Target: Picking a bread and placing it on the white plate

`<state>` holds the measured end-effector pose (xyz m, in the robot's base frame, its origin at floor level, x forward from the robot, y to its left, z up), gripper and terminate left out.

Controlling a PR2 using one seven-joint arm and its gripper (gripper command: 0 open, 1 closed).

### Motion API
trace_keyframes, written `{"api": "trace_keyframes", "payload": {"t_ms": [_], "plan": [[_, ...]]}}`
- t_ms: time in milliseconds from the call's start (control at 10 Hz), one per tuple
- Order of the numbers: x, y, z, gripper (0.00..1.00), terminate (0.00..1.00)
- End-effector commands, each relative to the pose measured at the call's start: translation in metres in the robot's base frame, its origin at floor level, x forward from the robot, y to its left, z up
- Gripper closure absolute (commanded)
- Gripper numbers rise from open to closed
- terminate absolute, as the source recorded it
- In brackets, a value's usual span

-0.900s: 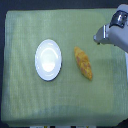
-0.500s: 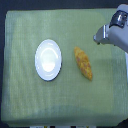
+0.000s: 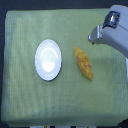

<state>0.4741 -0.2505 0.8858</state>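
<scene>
You've got the gripper (image 3: 93, 38) up at the exterior view's upper right, clear of the bread (image 3: 83, 63); I can't tell how wide its jaws stand, and nothing seems held. The bread lies on the green cloth (image 3: 30, 105), just beside the plate (image 3: 48, 60). Come down across its middle. Nothing blocks you.

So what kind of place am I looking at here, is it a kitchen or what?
Probably a robot test tabletop rather than a kitchen: a plain green cloth covers the surface, with only a white plate, one bread beside it, and the robot's gripper overhead.
</scene>
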Motion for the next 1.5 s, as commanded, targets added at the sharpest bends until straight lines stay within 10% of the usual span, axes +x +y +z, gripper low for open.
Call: {"api": "trace_keyframes", "payload": {"t_ms": [0,1400], "plan": [[0.000,0.047,-0.041,0.00,0.00],[0.002,0.095,-0.149,0.00,0.00]]}}
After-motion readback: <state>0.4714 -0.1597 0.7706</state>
